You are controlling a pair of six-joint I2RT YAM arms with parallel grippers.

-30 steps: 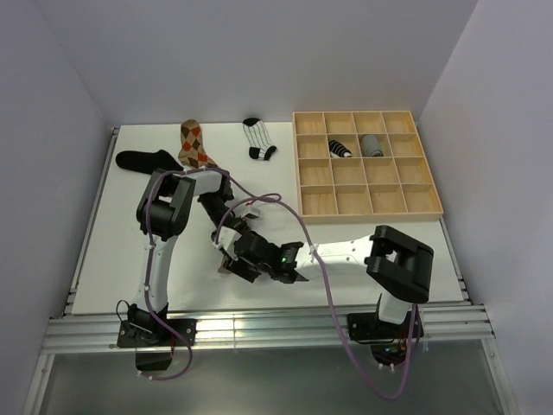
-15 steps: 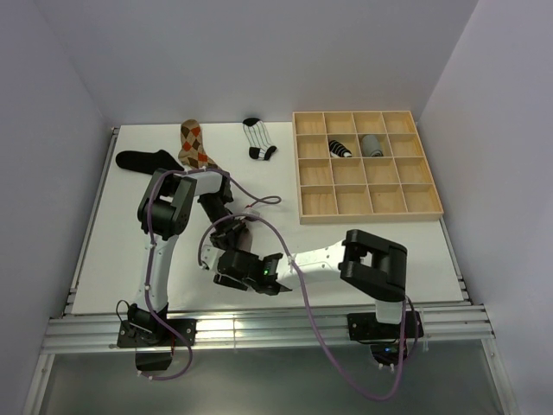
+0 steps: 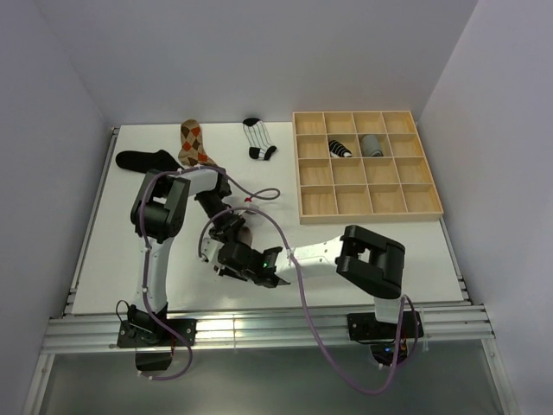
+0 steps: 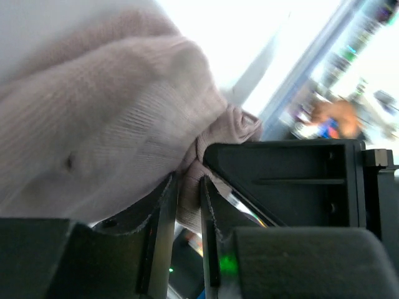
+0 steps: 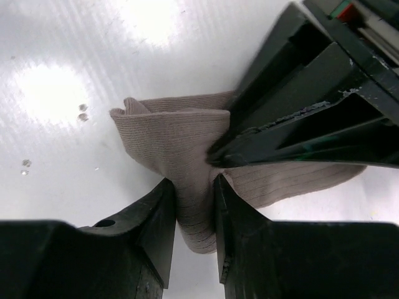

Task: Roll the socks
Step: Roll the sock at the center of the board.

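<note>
Shows the taupe sock (image 5: 168,134) bunched on the table (image 3: 389,251) just left of centre, clamped by left gripper (image 4: 189,187) and right gripper (image 5: 190,187) alike; risks slipping the thin left pinch and unrolling.

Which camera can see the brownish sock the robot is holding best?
The right wrist view: the sock lies folded on the table, pinched in the right gripper. The left wrist shows only close-up fabric; from the top, the arms mostly hide it.

both arms (image 3: 151,264) are white tubes with black joints, trailing purple cables (image 3: 302,298) (a green light (image 4: 225,264) on one wrist).
</note>
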